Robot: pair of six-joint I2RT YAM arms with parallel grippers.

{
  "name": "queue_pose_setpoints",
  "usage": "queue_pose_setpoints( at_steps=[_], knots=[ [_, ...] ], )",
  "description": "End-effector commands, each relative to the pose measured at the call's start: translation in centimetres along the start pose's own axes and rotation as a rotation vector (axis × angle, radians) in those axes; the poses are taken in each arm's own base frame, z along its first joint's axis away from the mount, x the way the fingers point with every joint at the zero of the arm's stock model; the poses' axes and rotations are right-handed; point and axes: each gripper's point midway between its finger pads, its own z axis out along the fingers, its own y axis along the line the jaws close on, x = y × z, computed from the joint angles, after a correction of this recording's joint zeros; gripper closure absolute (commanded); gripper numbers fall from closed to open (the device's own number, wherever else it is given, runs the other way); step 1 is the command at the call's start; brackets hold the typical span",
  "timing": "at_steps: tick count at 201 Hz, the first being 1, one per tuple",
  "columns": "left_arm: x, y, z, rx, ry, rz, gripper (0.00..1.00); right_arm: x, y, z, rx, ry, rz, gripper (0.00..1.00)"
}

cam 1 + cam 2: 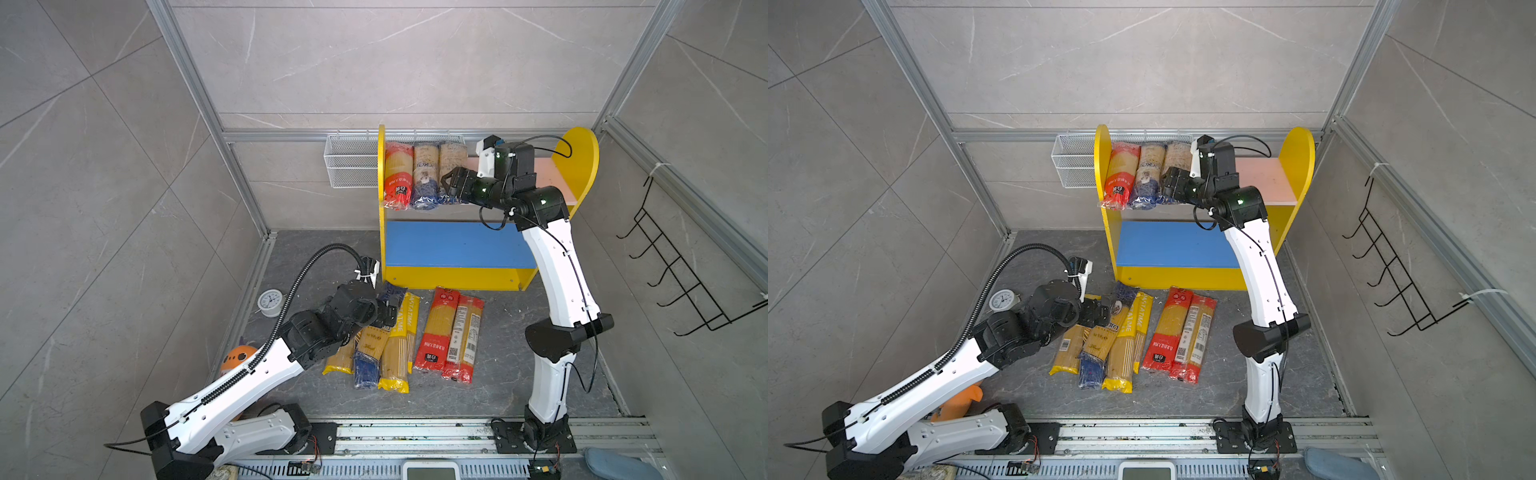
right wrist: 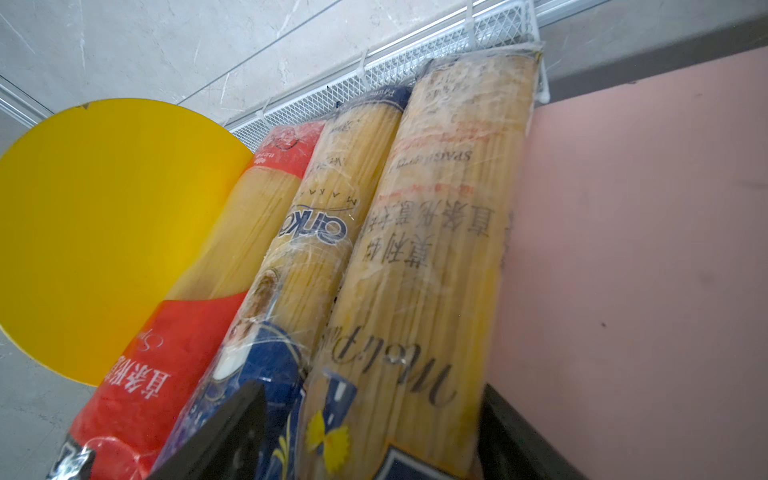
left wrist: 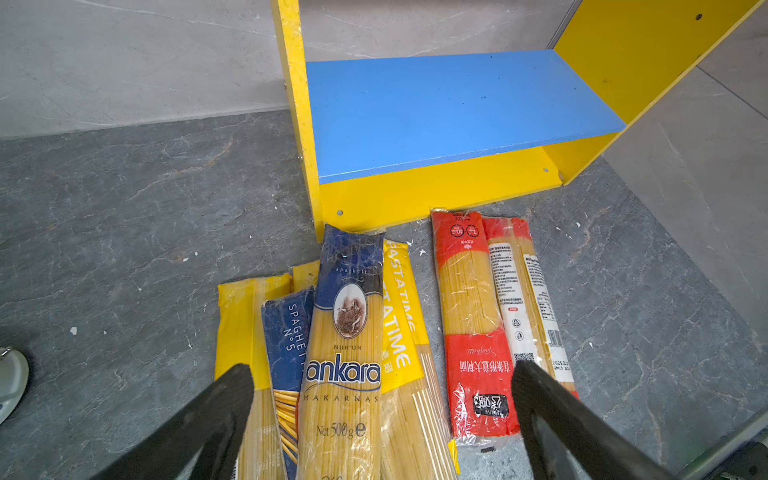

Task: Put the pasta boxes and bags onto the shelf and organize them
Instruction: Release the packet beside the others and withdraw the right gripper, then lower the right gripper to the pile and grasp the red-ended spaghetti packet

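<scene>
Right tool (image 2: 372,386), jaws apart, straddles the third bag (image 2: 440,232) on the pink board (image 2: 644,249) of the shelf (image 1: 580,160), toward its left end. Withdraw straight back (dragging would skew it). Left tool (image 3: 382,365), jaws wide apart, hovers over the pile (image 3: 345,332) on the counter (image 3: 124,249).

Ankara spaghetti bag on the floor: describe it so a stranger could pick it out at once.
Find the yellow shelf with the blue lower board; packs lie on the floor before it. In the bigger group, the Ankara bag lies on top, between a dark-blue N°5 pack and a yellow Pastatime bag. Only it shows an oval picture on its dark-blue end.
</scene>
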Motion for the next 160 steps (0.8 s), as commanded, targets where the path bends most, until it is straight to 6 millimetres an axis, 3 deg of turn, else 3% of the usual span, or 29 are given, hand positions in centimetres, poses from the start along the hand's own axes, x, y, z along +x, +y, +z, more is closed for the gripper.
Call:
queue_pose_setpoints(
  at_steps=[1,38,70,118,160],
  knots=[
    [-0.4,0.4,-0.9,-0.003,-0.022,-0.018,0.0,-2.4,1.0,-4.2,-0.009,-0.102,-0.049,0.09],
    [-0.1,0.7,-1.4,0.005,-0.028,-0.041,0.0,-2.0,0.9,-7.3,0.0,-0.113,-0.067,0.08],
    [1.1,1.3,-1.8,0.003,-0.019,-0.067,0.0,0.8,0.0,-9.3,0.022,-0.057,-0.056,0.08],
    [4.0,2.4,-2.4,0.01,0.016,-0.149,0.0,8.1,-2.4,-12.8,0.057,0.036,-0.021,0.08],
    [7.0,3.2,-2.7,0.028,0.052,-0.209,0.0,16.5,-5.6,-14.8,0.126,0.167,0.02,0.07]
  ],
)
